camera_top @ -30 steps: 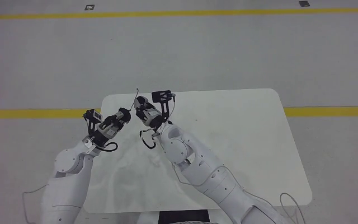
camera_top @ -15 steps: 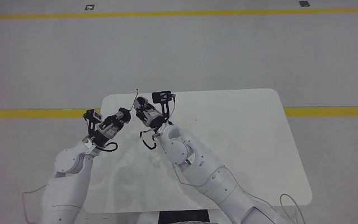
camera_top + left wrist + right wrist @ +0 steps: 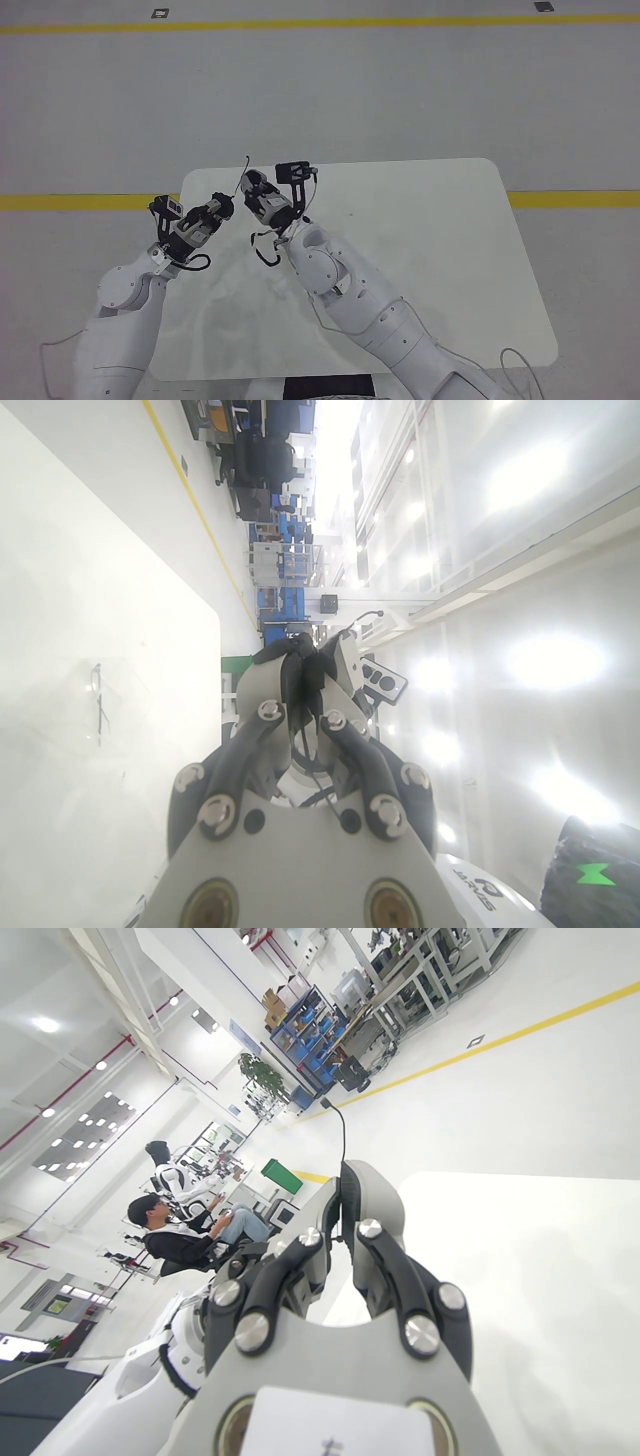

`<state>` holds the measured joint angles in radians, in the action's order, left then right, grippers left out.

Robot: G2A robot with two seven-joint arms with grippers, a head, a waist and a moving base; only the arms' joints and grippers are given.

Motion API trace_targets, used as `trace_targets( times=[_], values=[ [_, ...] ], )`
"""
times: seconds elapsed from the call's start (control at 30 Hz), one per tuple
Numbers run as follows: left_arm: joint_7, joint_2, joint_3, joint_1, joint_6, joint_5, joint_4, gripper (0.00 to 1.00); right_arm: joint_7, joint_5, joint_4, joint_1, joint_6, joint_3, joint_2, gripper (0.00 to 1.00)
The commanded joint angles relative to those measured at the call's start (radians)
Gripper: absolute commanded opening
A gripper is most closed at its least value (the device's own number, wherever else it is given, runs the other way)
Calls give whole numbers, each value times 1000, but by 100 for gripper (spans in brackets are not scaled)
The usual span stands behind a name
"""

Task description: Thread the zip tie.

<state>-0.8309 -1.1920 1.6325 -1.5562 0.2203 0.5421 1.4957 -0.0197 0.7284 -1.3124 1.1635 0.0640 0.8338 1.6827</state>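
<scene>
- The right pincer [image 3: 342, 1180] is clenched on the zip tie [image 3: 344, 1138]. The tie's thin black end sticks out past the fingertips and curves to a small square head.
- The left pincer [image 3: 299, 650] is clenched too, with a thin black strand of the tie running back between its fingers.
- In the top view the two pincers sit nearly tip to tip left of centre, over the upper left corner of the white surface [image 3: 430, 260].

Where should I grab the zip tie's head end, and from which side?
Likely on the zip tie, at the thin strap just under its square head, which stands clear beyond the shut right gripper. Come from the side, across the strap, leaving the head free.
</scene>
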Motion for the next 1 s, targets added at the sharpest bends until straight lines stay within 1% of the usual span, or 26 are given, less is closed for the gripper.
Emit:
trace_targets(
  times=[0.0, 0.1, 0.2, 0.37, 0.47, 0.53, 0.77, 0.8, 0.83, 0.97],
  values=[
    [17, 0, -7, 0, 5, -7, 7, 0, -5, -16, -8, 6, 13, 7, -1, 0],
    [3, 1, -11, 0, 52, -2, 3, 0, -8, -46, -23, 18, 38, 24, -3, 0],
    [-19, 3, -13, 5, 120, -9, -12, 0, -3, -51, -39, 26, 49, 40, -7, 0],
    [-58, 1, -4, 19, 120, 1, -16, 0, 7, -42, -60, 37, 54, 53, -12, 0],
    [-82, -4, 5, 23, 120, 20, -19, 0, 12, -37, -67, 40, 58, 55, -14, 0],
    [-90, -9, 14, 25, 120, 17, -20, 0, 16, -39, -67, 42, 70, 55, -15, 0],
    [-109, -25, 35, 31, 120, -10, -20, 0, 19, -53, -64, 39, 102, 53, -15, 0],
    [-98, -26, 38, 30, 120, -26, -25, 0, 21, -55, -63, 37, 105, 53, -15, 0],
    [-95, -27, 38, 31, 120, -33, -26, 0, 13, -70, -66, 37, 109, 54, -13, 0],
    [-95, -27, 38, 31, 120, -33, -26, 0, 13, -70, -66, 37, 109, 54, -13, 0]
  ],
)
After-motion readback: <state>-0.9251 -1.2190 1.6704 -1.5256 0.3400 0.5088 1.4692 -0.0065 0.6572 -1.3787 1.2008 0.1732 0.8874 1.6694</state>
